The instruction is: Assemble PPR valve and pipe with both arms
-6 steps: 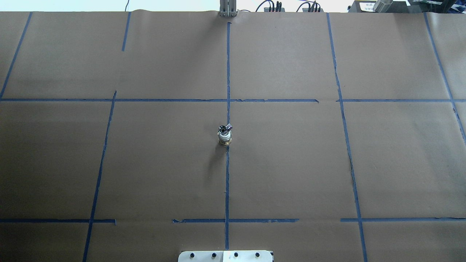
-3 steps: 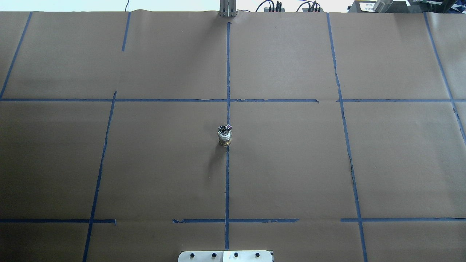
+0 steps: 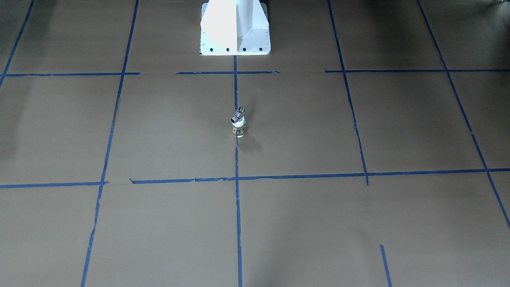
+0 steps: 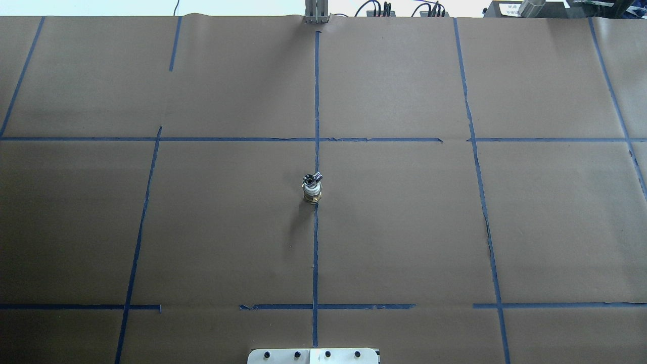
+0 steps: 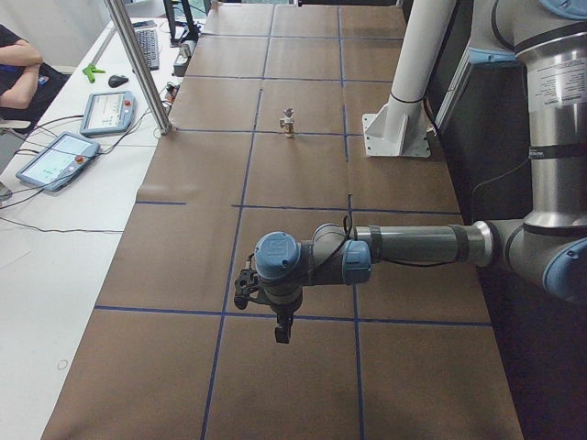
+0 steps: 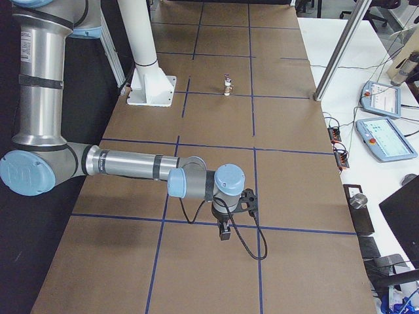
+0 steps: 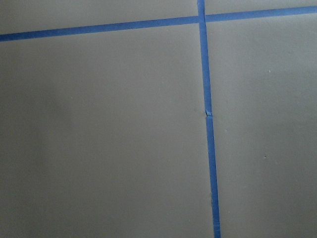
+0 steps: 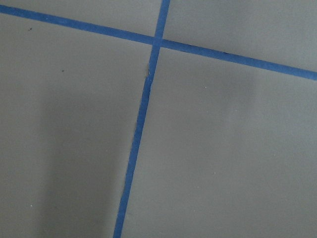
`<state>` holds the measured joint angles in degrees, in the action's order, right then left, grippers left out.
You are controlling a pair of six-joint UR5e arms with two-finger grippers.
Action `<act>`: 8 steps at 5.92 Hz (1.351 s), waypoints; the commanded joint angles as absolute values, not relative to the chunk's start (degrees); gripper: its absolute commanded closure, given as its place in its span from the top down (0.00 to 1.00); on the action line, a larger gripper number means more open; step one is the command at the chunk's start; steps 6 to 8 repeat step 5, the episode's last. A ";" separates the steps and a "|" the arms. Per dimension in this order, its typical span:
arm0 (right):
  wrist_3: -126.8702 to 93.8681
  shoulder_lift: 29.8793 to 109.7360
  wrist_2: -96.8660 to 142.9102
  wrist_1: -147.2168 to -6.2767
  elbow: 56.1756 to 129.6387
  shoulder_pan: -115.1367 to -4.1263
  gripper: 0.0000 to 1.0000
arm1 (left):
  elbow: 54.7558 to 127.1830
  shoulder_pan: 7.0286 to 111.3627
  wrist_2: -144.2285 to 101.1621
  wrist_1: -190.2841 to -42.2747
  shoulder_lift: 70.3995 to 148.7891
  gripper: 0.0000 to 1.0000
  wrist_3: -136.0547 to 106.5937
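Chrome glints at dead centre of the table (image 4: 404, 227): the PPR valve (image 4: 312, 178) sits on top of the pipe (image 4: 312, 193). The pair stands upright on the blue tape line (image 4: 315, 253), brass end down. With the robot's base at 6 o'clock in the overhead view, the valve's side stub points to about 2 o'clock. It looks seated on the pipe's white end, though I can't tell how firmly.

Both arms are parked well apart from it. The left gripper (image 5: 282, 332) hangs out at 9 o'clock, the right gripper (image 6: 224, 232) at 3 o'clock. Each shows only from the side, so I cannot tell whether the claws are spread or clenched. The wrist cameras see only paper and tape.

I'd judge this a small, rigid, dense stack, slick on the chrome and easily toppled. The better hold is low, across the pipe's white collar. A second claw would go across the valve's body, not on the stub.
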<state>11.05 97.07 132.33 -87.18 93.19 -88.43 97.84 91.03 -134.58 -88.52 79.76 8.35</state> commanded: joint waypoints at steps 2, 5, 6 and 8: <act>10.99 97.73 132.45 -86.84 93.25 -88.42 1.00 | 97.39 90.97 -134.65 -88.51 79.80 1.00 8.35; 11.16 97.91 132.45 -86.75 93.34 -88.42 1.00 | 97.30 90.97 -134.56 -88.51 79.80 1.00 8.26; 11.16 97.91 132.45 -86.75 93.34 -88.42 1.00 | 97.30 90.97 -134.56 -88.51 79.80 1.00 8.26; 11.16 97.91 132.45 -86.75 93.34 -88.42 1.00 | 97.30 90.97 -134.56 -88.51 79.80 1.00 8.26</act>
